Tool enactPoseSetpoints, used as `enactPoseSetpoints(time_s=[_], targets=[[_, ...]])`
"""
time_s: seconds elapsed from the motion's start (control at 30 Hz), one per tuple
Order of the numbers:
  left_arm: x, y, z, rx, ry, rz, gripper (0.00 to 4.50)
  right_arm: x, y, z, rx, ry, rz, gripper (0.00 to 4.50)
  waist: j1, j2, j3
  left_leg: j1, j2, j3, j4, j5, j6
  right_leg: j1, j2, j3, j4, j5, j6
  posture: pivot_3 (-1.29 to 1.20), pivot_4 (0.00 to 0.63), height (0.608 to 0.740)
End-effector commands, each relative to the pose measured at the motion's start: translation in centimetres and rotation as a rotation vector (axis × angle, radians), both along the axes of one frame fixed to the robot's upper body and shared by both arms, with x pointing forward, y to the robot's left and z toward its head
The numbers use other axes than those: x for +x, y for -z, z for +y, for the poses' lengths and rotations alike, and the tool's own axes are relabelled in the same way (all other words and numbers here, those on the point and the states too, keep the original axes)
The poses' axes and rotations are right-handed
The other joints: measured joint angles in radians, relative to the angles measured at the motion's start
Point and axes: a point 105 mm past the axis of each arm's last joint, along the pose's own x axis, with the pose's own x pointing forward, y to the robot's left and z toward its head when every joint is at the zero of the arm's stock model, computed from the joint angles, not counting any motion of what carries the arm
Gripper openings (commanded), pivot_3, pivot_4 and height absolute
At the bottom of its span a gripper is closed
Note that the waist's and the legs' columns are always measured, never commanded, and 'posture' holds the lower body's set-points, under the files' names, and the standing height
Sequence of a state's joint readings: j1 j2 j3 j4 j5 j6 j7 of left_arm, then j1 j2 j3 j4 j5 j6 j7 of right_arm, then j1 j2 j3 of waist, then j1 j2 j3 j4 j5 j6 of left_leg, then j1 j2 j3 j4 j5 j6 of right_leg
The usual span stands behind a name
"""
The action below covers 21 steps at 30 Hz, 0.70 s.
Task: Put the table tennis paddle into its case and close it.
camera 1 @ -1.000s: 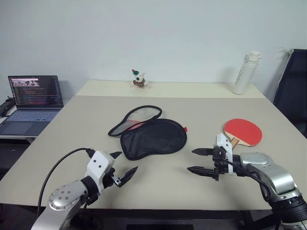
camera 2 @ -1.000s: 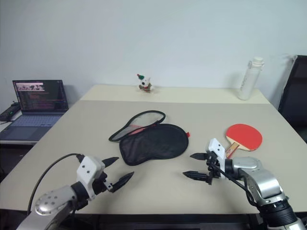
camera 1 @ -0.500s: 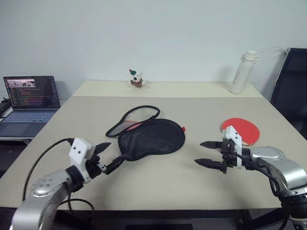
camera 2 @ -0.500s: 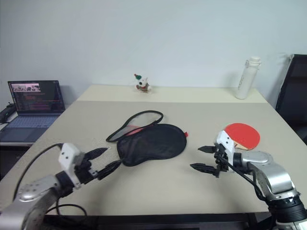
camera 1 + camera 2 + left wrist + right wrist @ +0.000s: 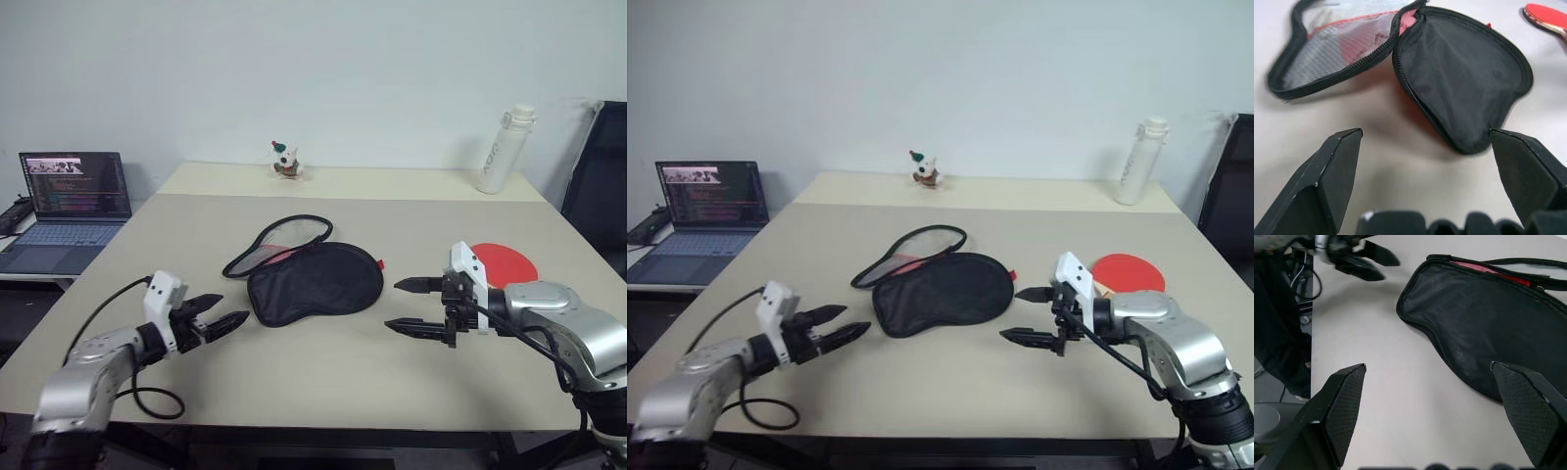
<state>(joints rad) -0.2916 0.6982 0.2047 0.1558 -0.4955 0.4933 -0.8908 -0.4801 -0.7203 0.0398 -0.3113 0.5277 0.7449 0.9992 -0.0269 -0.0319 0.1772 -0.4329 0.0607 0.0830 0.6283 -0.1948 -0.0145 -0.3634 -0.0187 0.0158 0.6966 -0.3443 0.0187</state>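
The case [image 5: 315, 282] lies unzipped in the middle of the table, black side up, with its flap [image 5: 277, 245] folded open behind it and showing a pale and red lining. The table tennis paddle [image 5: 511, 262] lies red face up at the right, its handle hidden behind my right arm. My left gripper [image 5: 232, 308] hovers open just left of the case's narrow end, pointing at it. My right gripper [image 5: 392, 305] is open to the right of the case, a short gap away, with nothing between its fingers. The left wrist view shows the case [image 5: 1464, 83] close ahead.
A laptop [image 5: 69, 191] stands open on a lower desk at the left. A small toy figure [image 5: 284, 161] and a white bottle [image 5: 505, 147] stand along the table's far edge. A black chair [image 5: 600, 181] is at the right. A cable [image 5: 127, 397] loops under my left arm.
My left gripper has swung out to the left and forward, rolling its wrist, and now points at the case's narrow end. My right gripper has risen slightly. Both stay open.
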Motion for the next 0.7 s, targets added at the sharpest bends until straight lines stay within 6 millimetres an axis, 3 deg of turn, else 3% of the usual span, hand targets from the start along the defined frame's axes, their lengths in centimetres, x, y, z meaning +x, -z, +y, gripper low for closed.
enactPoseSetpoints(time_s=[0.03,0.23,0.43,0.53,0.7], targets=[[1.0,0.2,-1.7,0.015,0.076,0.007,4.48,0.0,-0.6,-0.2,0.003,0.009,-0.065,4.50,-0.002,0.000,0.000,0.000,0.000,0.000,0.000,0.000,0.000,0.000,0.000,0.000,0.000,0.000,0.000,0.00,0.150,0.740],[1.4,0.9,-2.2,0.055,0.134,0.042,4.48,0.0,0.2,-0.6,0.004,0.028,-0.081,4.50,-0.006,0.000,0.000,0.000,0.000,0.001,0.000,0.000,0.000,-0.002,0.001,0.001,0.001,0.000,0.000,0.00,0.150,0.740],[1.4,0.6,-4.9,0.032,0.209,0.045,4.48,-0.1,0.7,-1.2,0.007,0.061,-0.087,4.50,-0.002,-0.001,0.000,-0.001,0.000,0.001,0.001,0.000,0.000,-0.001,0.000,0.001,0.001,0.000,0.000,0.00,0.150,0.740],[1.2,0.4,-5.9,-0.011,0.211,0.047,3.92,-0.1,0.6,-1.4,0.008,0.077,-0.092,4.50,-0.002,-0.001,0.000,0.000,0.000,0.001,0.001,0.000,0.000,0.000,0.000,0.001,0.001,0.000,0.000,0.00,0.150,0.740],[1.1,0.4,-7.2,-0.070,0.201,0.057,2.14,-0.3,0.4,-1.7,0.007,0.091,-0.096,4.50,-0.004,-0.001,0.000,0.000,0.000,0.000,0.001,0.000,0.000,0.000,0.000,0.001,0.001,0.000,0.000,0.00,0.150,0.740]])
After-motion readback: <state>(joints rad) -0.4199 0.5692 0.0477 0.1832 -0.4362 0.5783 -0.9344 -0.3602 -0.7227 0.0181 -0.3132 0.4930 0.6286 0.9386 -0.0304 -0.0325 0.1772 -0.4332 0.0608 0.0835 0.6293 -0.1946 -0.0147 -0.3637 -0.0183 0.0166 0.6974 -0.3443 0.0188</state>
